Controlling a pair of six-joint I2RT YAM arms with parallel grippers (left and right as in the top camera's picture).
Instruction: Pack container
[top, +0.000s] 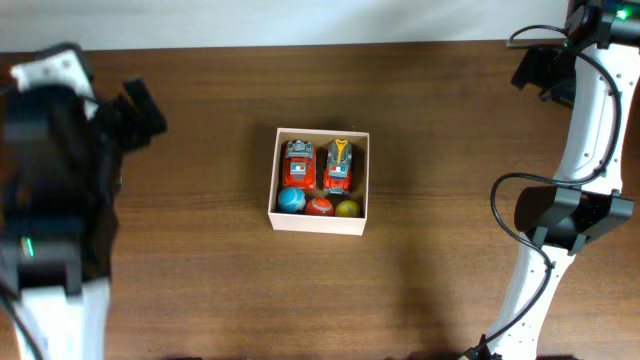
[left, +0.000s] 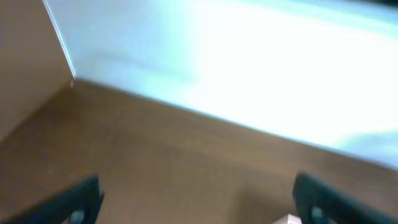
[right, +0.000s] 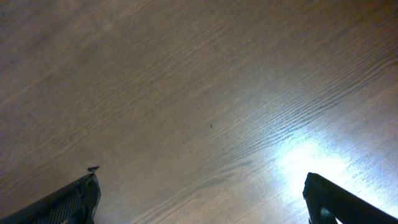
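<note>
The container (top: 318, 222) is set mid-surface (top: 200, 270) with two toy trucks (top: 297, 165) and three balls (top: 319, 207) lodged inside, seemingly packed, so the left gripper (left: 199, 202) and the right gripper (right: 202, 199) are held spread and empty, well apart from it.

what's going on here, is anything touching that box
Nothing is being handled right now. The box sits in the middle of the table, holding two toy trucks side by side and a row of three balls. Both arms are off to the sides, with the left tool and right tool open and empty over bare wood.
</note>
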